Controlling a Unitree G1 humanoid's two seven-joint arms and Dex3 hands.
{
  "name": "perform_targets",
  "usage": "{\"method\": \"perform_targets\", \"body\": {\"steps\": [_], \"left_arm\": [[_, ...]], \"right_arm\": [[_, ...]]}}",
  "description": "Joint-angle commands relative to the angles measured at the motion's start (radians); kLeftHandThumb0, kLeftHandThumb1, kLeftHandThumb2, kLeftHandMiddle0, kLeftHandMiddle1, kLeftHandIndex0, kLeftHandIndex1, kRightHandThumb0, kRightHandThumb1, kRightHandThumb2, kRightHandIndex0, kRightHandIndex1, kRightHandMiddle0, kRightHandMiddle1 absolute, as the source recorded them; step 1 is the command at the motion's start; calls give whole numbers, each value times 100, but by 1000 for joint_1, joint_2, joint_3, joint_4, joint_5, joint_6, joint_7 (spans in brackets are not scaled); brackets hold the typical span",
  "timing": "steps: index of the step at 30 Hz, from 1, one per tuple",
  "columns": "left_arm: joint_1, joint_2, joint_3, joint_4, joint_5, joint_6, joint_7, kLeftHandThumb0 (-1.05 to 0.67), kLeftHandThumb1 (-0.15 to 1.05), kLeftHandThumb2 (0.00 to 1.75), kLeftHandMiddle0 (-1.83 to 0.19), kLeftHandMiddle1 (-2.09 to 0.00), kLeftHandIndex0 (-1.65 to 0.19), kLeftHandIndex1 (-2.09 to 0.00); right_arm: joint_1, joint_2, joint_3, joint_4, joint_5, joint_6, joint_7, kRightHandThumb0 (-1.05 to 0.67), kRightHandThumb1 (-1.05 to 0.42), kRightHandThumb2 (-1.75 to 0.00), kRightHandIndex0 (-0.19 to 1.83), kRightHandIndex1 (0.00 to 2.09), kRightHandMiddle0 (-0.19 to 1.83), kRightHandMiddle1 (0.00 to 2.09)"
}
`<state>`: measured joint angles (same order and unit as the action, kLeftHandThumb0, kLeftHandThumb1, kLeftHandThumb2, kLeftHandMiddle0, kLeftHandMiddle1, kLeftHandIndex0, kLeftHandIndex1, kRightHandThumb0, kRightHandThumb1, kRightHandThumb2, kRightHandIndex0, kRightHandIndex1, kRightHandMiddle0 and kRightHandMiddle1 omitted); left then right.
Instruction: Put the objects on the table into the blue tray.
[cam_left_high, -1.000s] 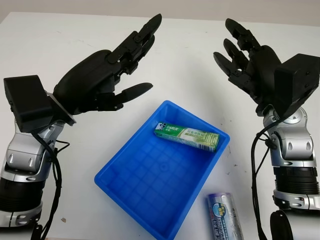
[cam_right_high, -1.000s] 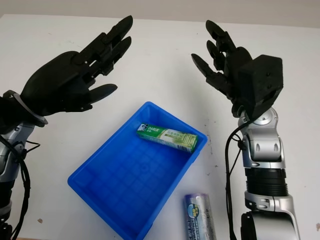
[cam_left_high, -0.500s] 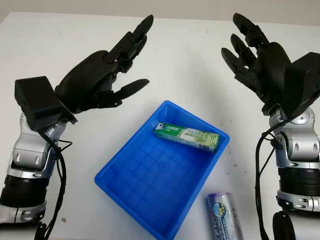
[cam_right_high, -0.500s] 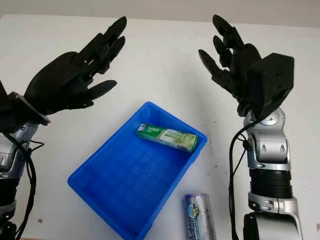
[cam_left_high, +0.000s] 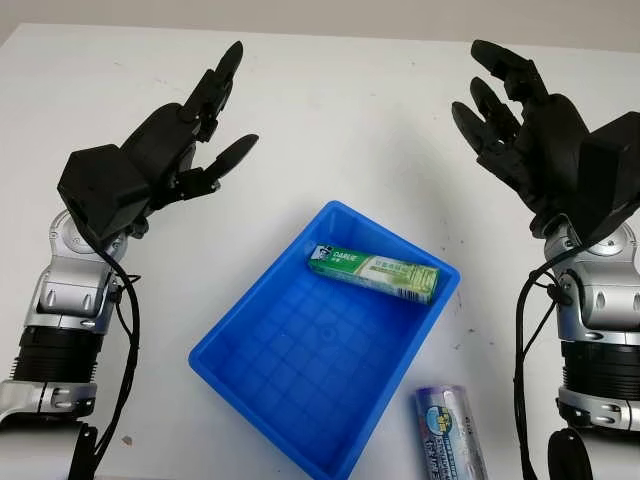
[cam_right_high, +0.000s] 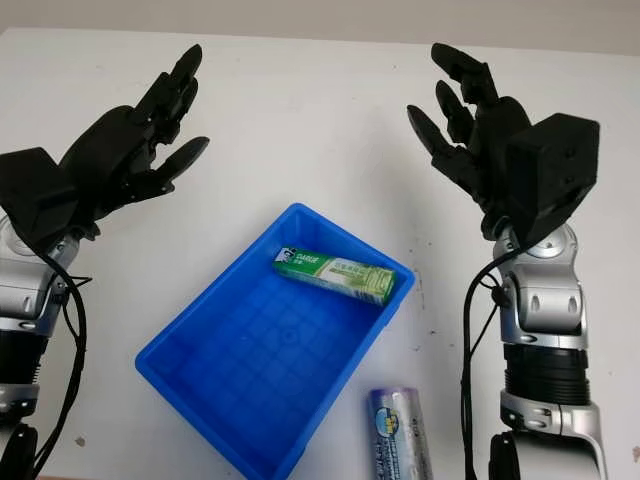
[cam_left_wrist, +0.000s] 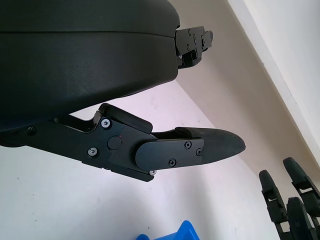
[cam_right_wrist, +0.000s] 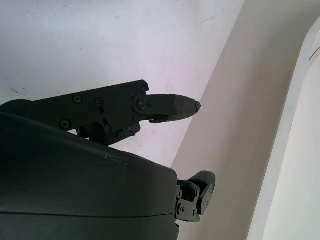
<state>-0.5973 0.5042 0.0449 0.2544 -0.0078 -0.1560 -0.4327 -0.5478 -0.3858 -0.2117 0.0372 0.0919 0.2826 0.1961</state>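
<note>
The blue tray (cam_left_high: 260, 390) sits at the table's middle front, turned diagonally. A green and white toothpaste box (cam_left_high: 373, 272) lies inside it near the far right corner. A silver cylindrical can with a blue label (cam_left_high: 449, 432) lies on the table just off the tray's near right side. My left hand (cam_left_high: 195, 135) is raised above the table to the left of the tray, open and holding nothing. My right hand (cam_left_high: 505, 115) is raised to the right of the tray, also open and holding nothing.
The white table (cam_left_high: 350, 120) stretches behind the tray to a pale wall at the back edge. The left wrist view catches a corner of the blue tray (cam_left_wrist: 175, 234) and the other hand's fingertips (cam_left_wrist: 285, 200).
My left hand has pulled back to the left, away from the tray. The right hand has shifted slightly right. The tray, box and can have stayed put.
</note>
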Motion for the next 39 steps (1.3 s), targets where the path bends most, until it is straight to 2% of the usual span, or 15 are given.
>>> {"method": "perform_targets", "body": {"steps": [1,8,11,16,18,21,28,39], "left_arm": [[-22,8,17,36,6,-29,12,-74,105,46,16,-6,16,-5],[-63,-19,38,239,0,-73,77,-75,105,42,16,-5,12,-7],[-65,-50,64,306,-25,-55,122,-76,105,40,14,-6,10,-7],[-62,-87,90,392,-51,-55,169,-75,105,38,14,-6,9,-7],[-57,-105,107,433,-75,-72,163,-72,105,37,16,-5,8,-6],[-43,-116,118,461,-90,-102,159,-70,105,38,16,-5,9,-6],[4,-143,158,487,-138,-172,144,-68,105,41,16,-6,11,-5],[107,-179,159,347,-144,-145,183,-68,105,44,15,-5,10,-5]], "right_arm": [[18,-9,-16,-19,12,0,-2,-35,-105,-34,5,4,-19,60],[52,22,-68,-10,60,-3,-49,-34,-105,-37,2,3,-18,53],[72,33,-80,-13,60,-2,-82,-35,-105,-36,4,4,-17,52],[106,46,-86,-44,64,11,-116,-32,-105,-40,3,4,-16,44],[121,54,-88,-59,67,14,-128,-30,-105,-43,2,4,-12,34],[138,59,-89,-66,79,2,-122,-30,-105,-45,1,4,-11,30],[163,76,-78,-115,88,54,-141,-30,-105,-48,-1,3,-12,26],[173,68,-71,-117,78,38,-123,-30,-105,-49,-4,2,-12,24]]}}
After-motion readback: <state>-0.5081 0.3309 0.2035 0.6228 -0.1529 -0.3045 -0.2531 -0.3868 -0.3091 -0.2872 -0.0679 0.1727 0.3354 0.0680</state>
